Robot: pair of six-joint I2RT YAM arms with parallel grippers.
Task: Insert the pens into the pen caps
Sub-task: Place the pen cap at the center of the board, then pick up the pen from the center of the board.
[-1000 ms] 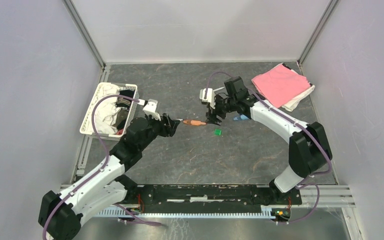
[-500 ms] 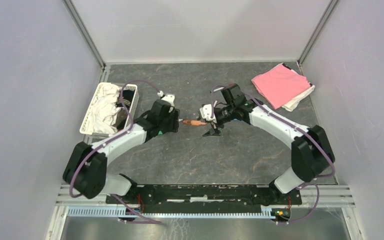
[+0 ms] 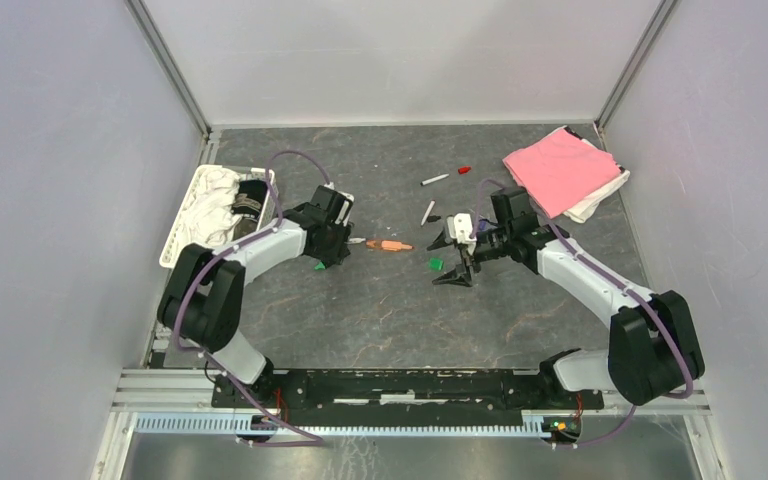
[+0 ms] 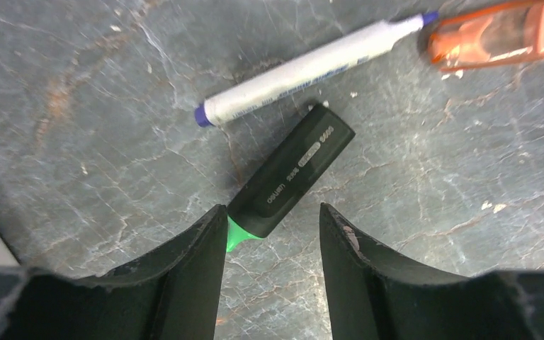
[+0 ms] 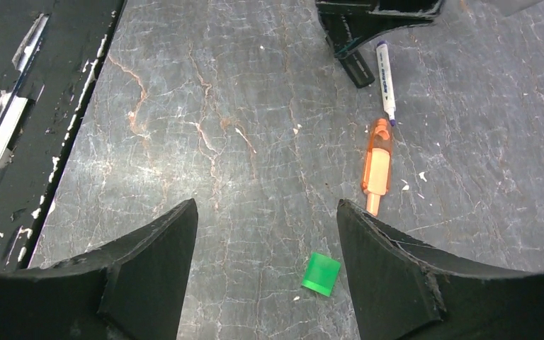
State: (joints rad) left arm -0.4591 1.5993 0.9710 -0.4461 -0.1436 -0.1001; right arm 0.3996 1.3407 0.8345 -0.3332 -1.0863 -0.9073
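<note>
In the left wrist view a chunky black-and-green marker [image 4: 294, 170] lies on the table. Its green tip touches my left finger [image 4: 198, 255], and the other finger stands apart. My left gripper [image 4: 269, 212] is open and grips nothing. A thin white pen [image 4: 312, 64] and the orange marker [image 4: 503, 32] lie just beyond. My right gripper [image 5: 265, 209] hangs open over a green cap [image 5: 321, 273] that lies loose near its right finger. From above, the left gripper [image 3: 332, 255] and right gripper [image 3: 452, 272] flank the orange marker [image 3: 390, 245]. Two white pens [image 3: 435, 180] and a red cap [image 3: 464, 170] lie farther back.
A white basket [image 3: 175, 240] of cloths and dark items stands at the left edge. A pink cloth [image 3: 560, 168] on a white one lies at the back right. A small blue item [image 3: 483, 232] shows behind the right wrist.
Both grippers have drawn away from the orange marker's ends. The left went down-left to the black-and-green marker. The right went right and nearer, over the green cap, uncovering the pens behind.
</note>
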